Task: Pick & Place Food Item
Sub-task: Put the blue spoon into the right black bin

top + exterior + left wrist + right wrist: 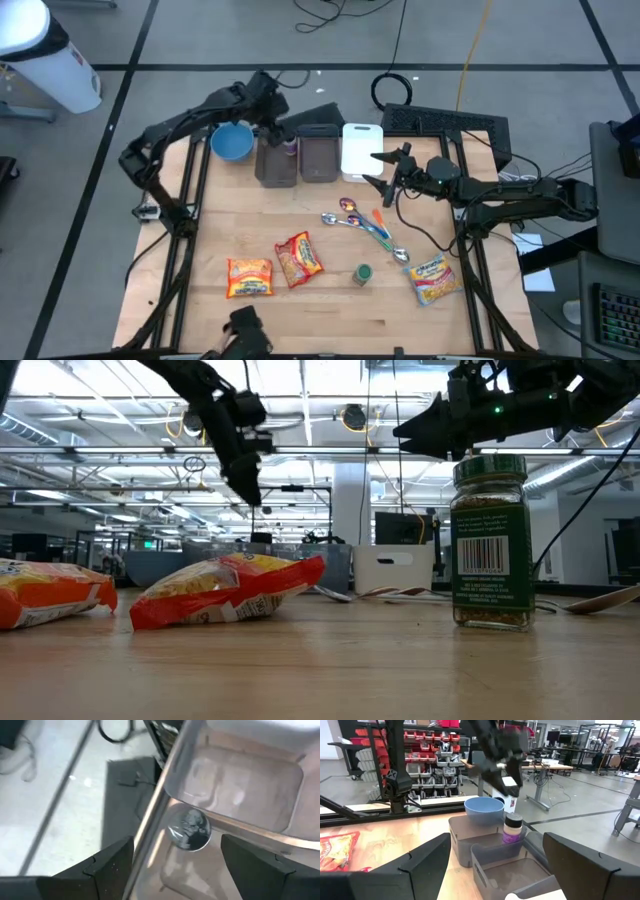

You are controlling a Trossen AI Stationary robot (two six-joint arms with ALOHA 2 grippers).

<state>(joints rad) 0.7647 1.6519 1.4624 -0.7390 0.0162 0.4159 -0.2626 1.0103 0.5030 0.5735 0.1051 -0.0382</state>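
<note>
Nearest the front edge of the wooden surface (330, 330), two orange snack packets (250, 277) and (298, 259) are seen lying flat side by side, with a green-lidded spice jar (362, 274) standing upright just to their right and a third, paler packet (433, 279) further right. These packets are judged light, soft and crinkly, likely to slide or buckle if pinched at the middle, so a hold across a sealed end would seem safest; the spice jar is judged rigid and smooth, best taken around its body below the lid. In mid-surface, a cluster of spoons (360, 222) is laid out. Beyond it, the right gripper (385, 172) is held above the surface near a white bin (360, 148), its fingers spread wide with nothing between them. At the far edge, two grey bins stand side by side, the left grey bin (275, 160) and the right grey bin (319, 155), with a blue bowl (232, 142) just left of them. A small jar with a purple label (512, 829) is seen standing upright inside the left grey bin, against the wall next to the other bin. The left gripper (268, 120) hangs directly over it, fingers apart and touching nothing, so this item is judged placed. That jar appears stiff, small and smooth-sided; its cap end is the natural place for a hold from above.
</note>
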